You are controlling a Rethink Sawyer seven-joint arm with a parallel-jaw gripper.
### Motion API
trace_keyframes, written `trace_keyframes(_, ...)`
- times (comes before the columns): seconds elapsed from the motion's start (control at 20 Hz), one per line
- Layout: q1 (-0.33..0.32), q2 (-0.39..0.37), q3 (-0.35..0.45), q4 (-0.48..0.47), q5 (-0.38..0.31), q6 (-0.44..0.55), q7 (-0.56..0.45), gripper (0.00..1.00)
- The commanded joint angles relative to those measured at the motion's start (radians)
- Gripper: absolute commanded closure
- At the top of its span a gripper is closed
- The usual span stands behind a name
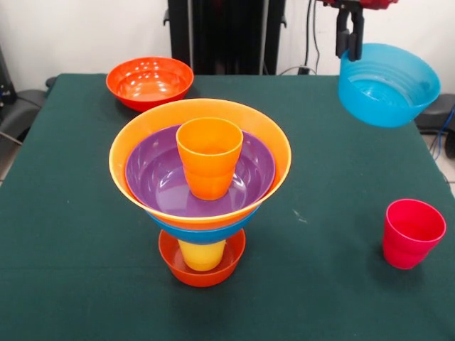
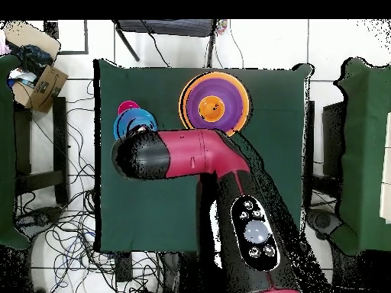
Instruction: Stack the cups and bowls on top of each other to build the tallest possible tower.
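Front view shows the tower (image 1: 201, 192), a multicoloured stack of glossy plastic bowls and cups, standing a little left of the middle of the dark green desk (image 1: 85, 234). At its foot sits a small red-orange plastic bowl (image 1: 202, 266) with a yellow plastic cup (image 1: 202, 256) standing in it. Above the cup flares a blue bowl (image 1: 202, 233), of which only the lower edge shows, then the large light orange plastic bowl (image 1: 142, 142), then a purple plastic bowl (image 1: 153, 177) nested inside that. An orange plastic tumbler (image 1: 210, 156) stands upright in the middle of the purple bowl, topping the stack.

Well to the right and higher up, a large blue plastic bowl (image 1: 387, 85) hangs tilted in the air over the desk's far right corner. The dark pincer (image 1: 350, 39) comes down from the top edge and grips this bowl by its rim on the left side, one finger outside the wall.

A pinkish red plastic cup (image 1: 412, 233) stands upright alone near the desk's right edge, well apart from the tower. A medium red-orange plastic bowl (image 1: 149, 82) rests by the far left edge.

From overhead, the red and black arm (image 2: 198, 152) reaches across the desk, covering the pincer; the tower lies just beyond it, near the edge.
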Motion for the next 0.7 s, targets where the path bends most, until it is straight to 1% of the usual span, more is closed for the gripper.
trace_keyframes(0.05,-0.051,0.002,0.093,-0.073,0.023,0.117,-0.164,1.0)
trace_keyframes(0.25,-0.082,0.013,0.12,-0.1,0.031,0.125,-0.178,1.0)
trace_keyframes(0.4,-0.102,0.009,0.14,-0.096,0.037,0.114,-0.183,1.0)
trace_keyframes(0.7,-0.142,0.031,0.166,-0.113,0.015,0.096,-0.202,1.0)
